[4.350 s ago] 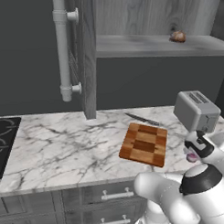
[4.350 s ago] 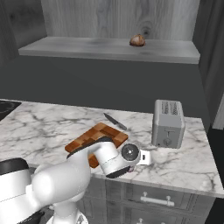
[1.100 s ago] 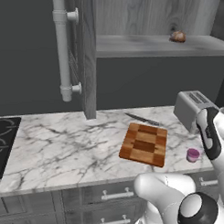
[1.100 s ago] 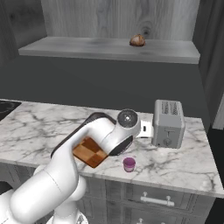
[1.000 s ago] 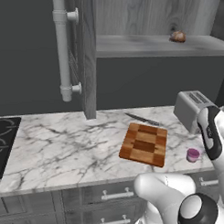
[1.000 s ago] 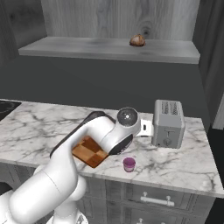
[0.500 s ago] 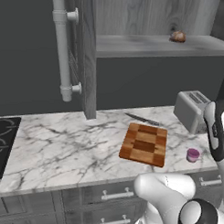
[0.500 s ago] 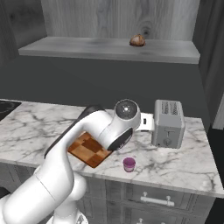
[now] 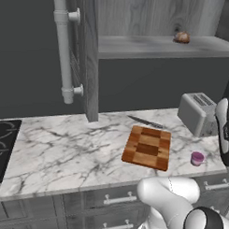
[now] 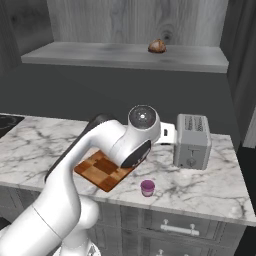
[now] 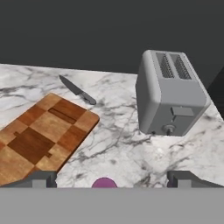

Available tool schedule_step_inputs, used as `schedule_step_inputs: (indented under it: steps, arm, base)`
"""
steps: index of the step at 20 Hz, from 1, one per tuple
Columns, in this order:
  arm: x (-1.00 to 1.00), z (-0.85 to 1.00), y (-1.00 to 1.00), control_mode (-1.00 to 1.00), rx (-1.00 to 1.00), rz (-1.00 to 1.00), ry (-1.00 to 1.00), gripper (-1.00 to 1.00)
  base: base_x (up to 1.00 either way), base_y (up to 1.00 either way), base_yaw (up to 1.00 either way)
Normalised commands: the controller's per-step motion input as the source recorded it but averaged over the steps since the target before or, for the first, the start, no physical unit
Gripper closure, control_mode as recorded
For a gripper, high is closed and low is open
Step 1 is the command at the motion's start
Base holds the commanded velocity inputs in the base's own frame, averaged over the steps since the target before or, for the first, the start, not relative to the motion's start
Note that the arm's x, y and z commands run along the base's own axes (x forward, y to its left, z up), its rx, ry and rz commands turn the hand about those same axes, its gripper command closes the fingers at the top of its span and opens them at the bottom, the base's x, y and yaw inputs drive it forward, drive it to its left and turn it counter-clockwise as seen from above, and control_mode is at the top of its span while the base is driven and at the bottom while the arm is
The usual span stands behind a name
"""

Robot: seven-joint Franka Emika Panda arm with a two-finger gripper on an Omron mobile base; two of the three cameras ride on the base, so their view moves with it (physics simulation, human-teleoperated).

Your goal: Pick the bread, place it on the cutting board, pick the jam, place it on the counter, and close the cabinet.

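My jaws stand spread and empty; the small round brownish-tan bread roll (image 10: pixel 157 46) lies high at 12 o'clock on the grey cabinet shelf (image 10: pixel 100 55).

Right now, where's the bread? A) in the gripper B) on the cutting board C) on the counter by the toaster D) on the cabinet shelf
D: the bread sits on the open cabinet shelf, high above the counter; the cutting board is bare, and the jam stands on the marble near the toaster.
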Motion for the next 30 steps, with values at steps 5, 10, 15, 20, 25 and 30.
schedule_step_inputs:
  steps: [5,10,15,20,25,30]
  arm:
    - [-0.07,0.28,0.01,-1.00,0.00,0.00,0.00,-1.00]
    - [-0.05,0.28,0.01,-1.00,0.00,0.00,0.00,-1.00]
    - [-0.04,0.27,0.00,-1.00,0.00,0.00,0.00,-1.00]
    - [-0.03,0.26,0.05,-1.00,0.00,0.00,0.00,-1.00]
    - [0.00,0.20,0.16,-1.00,0.00,0.00,0.00,-1.00]
    - [0.00,0.27,0.09,-1.00,0.00,0.00,0.00,-1.00]
  base:
    - [0.00,0.00,0.00]
    - [0.00,0.00,0.00]
    - [0.00,0.00,0.00]
    - [0.00,0.00,0.00]
    - [0.00,0.00,0.00]
    - [0.00,0.00,0.00]
